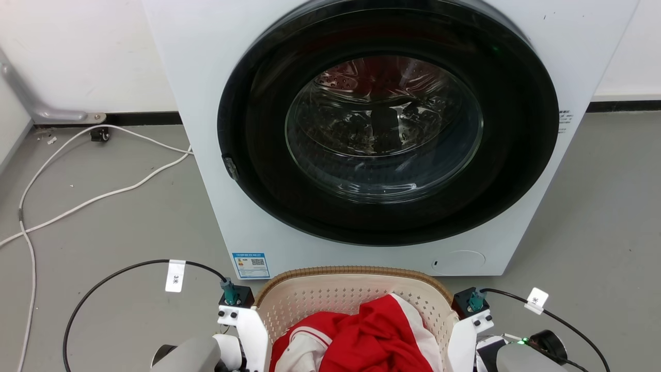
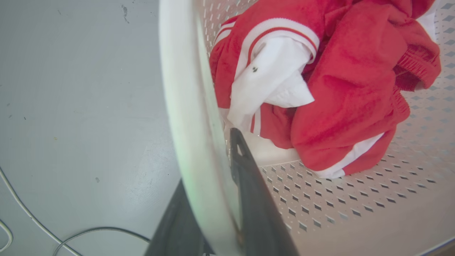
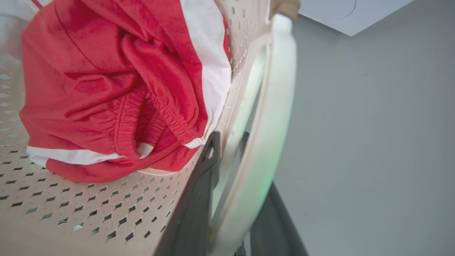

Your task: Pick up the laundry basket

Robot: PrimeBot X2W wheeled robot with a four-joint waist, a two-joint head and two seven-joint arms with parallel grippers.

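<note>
The laundry basket sits right in front of the washing machine, centred below its round dark door, with the brown woven-look rim of its far wall just short of the machine's white front panel. The pictures do not settle whether it rests on the grey floor or hangs just above it. A crumpled red and white garment lies inside, heaped clear of the perforated cream wall on the side away from the machine. The left gripper is closed on the basket's white left handle, one dark finger pressed against it inside the basket and the other outside. The right gripper clamps the white right handle the same way, with one finger on the garment side and the other on the floor side. A black cable with a white tag loops over the floor to the left of the machine's lower corner. Farther left of the machine, a white cable trails along the floor toward the wall. A small blue label is stuck on the machine's lower left front.
</note>
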